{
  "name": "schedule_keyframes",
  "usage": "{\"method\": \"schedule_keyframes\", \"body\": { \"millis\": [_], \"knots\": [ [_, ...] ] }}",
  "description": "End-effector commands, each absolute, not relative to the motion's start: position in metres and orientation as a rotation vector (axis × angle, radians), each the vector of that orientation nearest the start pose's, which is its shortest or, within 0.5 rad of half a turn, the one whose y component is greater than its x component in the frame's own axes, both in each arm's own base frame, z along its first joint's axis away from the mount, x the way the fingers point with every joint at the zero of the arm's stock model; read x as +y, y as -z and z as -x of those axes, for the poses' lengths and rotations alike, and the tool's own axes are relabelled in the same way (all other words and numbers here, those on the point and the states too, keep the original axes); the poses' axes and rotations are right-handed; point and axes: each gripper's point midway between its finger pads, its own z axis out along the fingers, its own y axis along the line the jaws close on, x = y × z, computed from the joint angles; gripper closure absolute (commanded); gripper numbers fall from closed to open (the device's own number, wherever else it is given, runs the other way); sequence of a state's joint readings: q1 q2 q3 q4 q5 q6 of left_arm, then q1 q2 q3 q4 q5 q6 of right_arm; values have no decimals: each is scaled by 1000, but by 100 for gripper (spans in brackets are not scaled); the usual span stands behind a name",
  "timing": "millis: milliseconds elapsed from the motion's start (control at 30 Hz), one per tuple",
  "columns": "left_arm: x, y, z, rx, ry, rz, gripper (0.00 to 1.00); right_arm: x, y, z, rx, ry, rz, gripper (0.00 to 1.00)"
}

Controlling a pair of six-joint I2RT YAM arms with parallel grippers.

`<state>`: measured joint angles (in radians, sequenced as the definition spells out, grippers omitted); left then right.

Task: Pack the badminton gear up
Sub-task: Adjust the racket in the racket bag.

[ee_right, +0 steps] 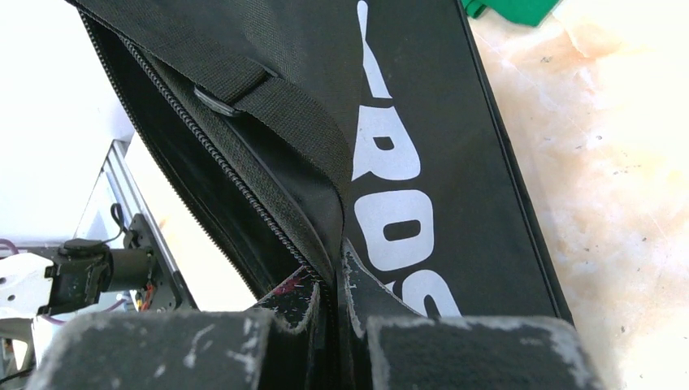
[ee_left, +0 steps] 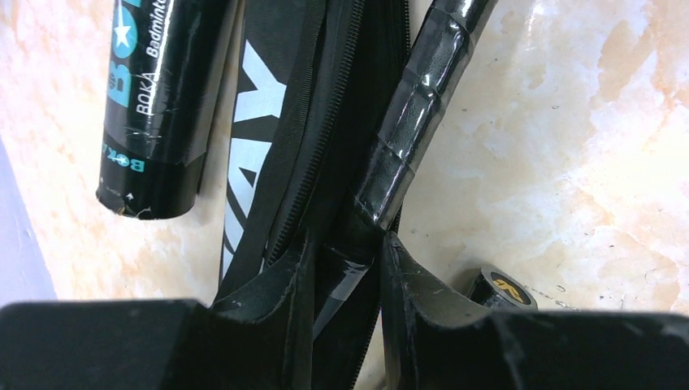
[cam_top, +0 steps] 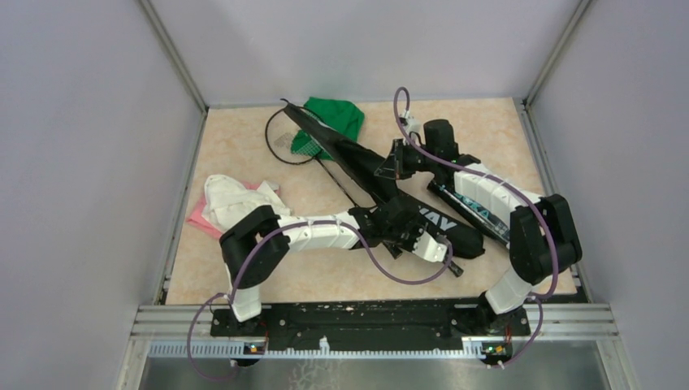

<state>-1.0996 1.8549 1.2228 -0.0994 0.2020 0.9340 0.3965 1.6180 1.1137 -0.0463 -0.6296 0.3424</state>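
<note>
The black racket bag (cam_top: 357, 158) lies diagonally across the table, its zipper open. My right gripper (cam_top: 396, 165) is shut on the bag's zipper edge (ee_right: 321, 244) and holds it up. My left gripper (cam_top: 428, 244) is shut on a racket's black wrapped handle (ee_left: 406, 138), which lies along the bag's opening (ee_left: 325, 122). A racket head (cam_top: 288, 134) rests on the table by the bag's far end. The yellow-marked butt of a second handle (ee_left: 504, 288) shows beside my left fingers. The black tube with teal lettering (ee_left: 154, 106) lies next to the bag, under my right arm (cam_top: 475, 211).
A green cloth (cam_top: 337, 118) lies at the back beside the bag's far end. White and pink cloths (cam_top: 231, 203) are bunched at the left, near my left arm's elbow. Walls close in the table on three sides.
</note>
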Motion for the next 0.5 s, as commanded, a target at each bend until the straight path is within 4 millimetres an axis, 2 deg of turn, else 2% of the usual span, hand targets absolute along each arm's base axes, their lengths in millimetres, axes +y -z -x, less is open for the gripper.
{"method": "schedule_keyframes", "body": {
  "millis": [0,167,233,300,467],
  "knots": [
    [-426,-133,-269,1233,138,-1767,98,262,-164,-346,2197,-1080,420,100],
    [-423,-129,-266,1239,140,-1767,98,263,-159,-347,2211,-1084,421,100],
    [-421,-133,-273,1235,89,-1727,96,263,-159,-347,2211,-1087,421,100],
    [-418,-129,-277,1236,51,-1713,87,264,-161,-346,2208,-1095,422,100],
    [-411,-121,-279,1241,4,-1705,58,265,-163,-345,2205,-1101,422,100]
  ]
}}
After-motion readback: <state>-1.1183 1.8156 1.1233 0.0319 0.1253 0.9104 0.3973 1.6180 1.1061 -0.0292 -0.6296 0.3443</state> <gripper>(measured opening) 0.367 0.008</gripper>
